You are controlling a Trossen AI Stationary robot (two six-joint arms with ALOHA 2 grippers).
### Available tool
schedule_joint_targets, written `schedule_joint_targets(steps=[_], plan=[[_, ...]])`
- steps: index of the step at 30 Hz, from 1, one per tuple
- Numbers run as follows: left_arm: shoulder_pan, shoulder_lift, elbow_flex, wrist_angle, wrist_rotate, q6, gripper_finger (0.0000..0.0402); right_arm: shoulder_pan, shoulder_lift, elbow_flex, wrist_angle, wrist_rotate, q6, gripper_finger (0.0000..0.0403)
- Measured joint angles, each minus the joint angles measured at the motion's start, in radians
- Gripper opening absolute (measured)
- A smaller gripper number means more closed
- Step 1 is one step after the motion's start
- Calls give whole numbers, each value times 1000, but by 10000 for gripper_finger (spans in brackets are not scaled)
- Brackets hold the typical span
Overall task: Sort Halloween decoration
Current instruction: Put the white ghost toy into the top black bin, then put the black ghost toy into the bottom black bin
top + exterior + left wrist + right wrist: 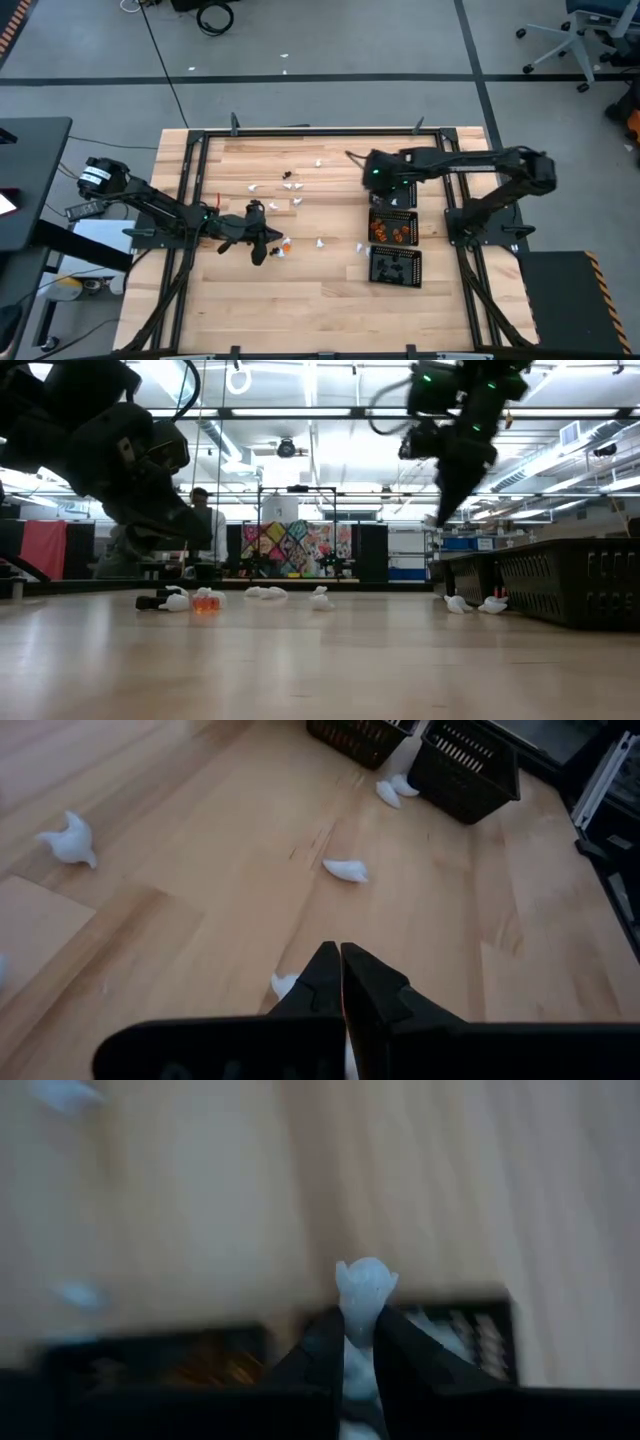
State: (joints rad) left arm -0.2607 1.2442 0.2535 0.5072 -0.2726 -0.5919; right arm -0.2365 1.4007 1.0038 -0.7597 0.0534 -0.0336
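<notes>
Halloween decoration [291,183]: white pieces scattered on counter [300,300], several in middle, two near trays. Orange pieces already in middle tray [393,230], black ones in near tray [395,266]. Right gripper [358,1342] above far tray, jaws closed on white ghost [365,1288]. Left gripper [341,982] low over counter, jaws shut, empty. Judgement: sorting well advanced, mostly white pieces left.

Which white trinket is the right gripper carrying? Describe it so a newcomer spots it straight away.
Start at the row of black mesh trays on the table's right side. Above the farthest one hangs the right gripper, shut on a white trinket. It is the only trinket off the table; the other white ones lie loose on the wood or in the farthest tray.
</notes>
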Motion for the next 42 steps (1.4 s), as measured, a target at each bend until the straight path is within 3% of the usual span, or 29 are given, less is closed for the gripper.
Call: schedule_joint_targets(steps=[4,9,13,19,23,27,35,42], plan=[[0,0,0,6,0,0,0,-72,-71,-113,38,5,17,51],[0,0,0,6,0,0,0,-158,-58,-187,53,-29,68,59],[0,0,0,6,0,-11,0,-205,-52,-190,49,-113,67,86],[0,-1,0,-2,0,-57,0,-226,-53,-132,-51,-126,36,126],[0,-1,0,-3,-1,-75,0,-169,-53,-51,-102,-161,75,129],[0,-1,0,-3,-1,-96,0,-18,-22,73,-43,-154,184,128],[0,-1,0,-27,-4,-103,0,227,231,256,143,-115,283,128],[-11,-1,1,-36,24,-131,1,324,444,338,263,-139,275,152]])
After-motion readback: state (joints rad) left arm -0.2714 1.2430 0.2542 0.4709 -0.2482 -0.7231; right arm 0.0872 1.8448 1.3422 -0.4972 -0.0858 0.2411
